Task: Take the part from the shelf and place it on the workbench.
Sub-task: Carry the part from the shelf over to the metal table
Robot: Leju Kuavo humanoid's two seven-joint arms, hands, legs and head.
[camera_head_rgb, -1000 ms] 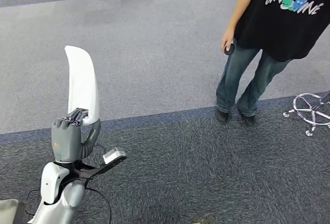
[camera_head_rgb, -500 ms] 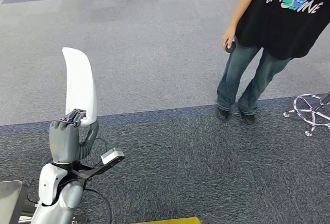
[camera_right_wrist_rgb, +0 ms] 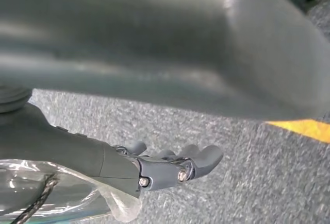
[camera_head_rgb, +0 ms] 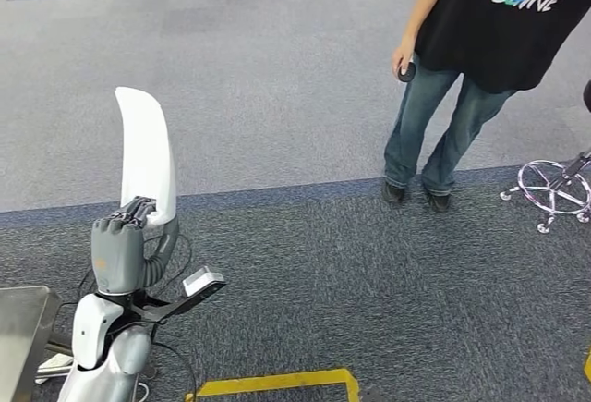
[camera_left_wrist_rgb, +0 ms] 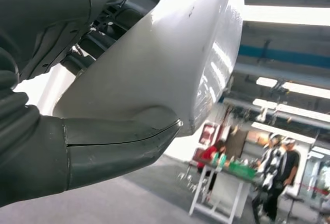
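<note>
The part (camera_head_rgb: 145, 152) is a long, curved white shell standing upright over the carpet at the left of the head view. My left hand (camera_head_rgb: 120, 249) grips its lower end, dark fingers curled over the edge and thumb below. In the left wrist view the white part (camera_left_wrist_rgb: 163, 64) lies across the hand, with the grey thumb (camera_left_wrist_rgb: 97, 147) pressed under it. My right hand (camera_right_wrist_rgb: 155, 167) hangs above the carpet with its fingers stretched out and nothing in them.
A person (camera_head_rgb: 488, 32) stands at the upper right holding a small dark round thing (camera_head_rgb: 406, 72). A chair base (camera_head_rgb: 554, 187) is at the far right. Yellow floor tape (camera_head_rgb: 279, 383) runs along the bottom. A grey metal surface's corner (camera_head_rgb: 21, 328) shows at lower left.
The whole picture has shifted, so the camera moved: yellow tape and the metal corner have come into view. My left hand keeps hold of the white part.
</note>
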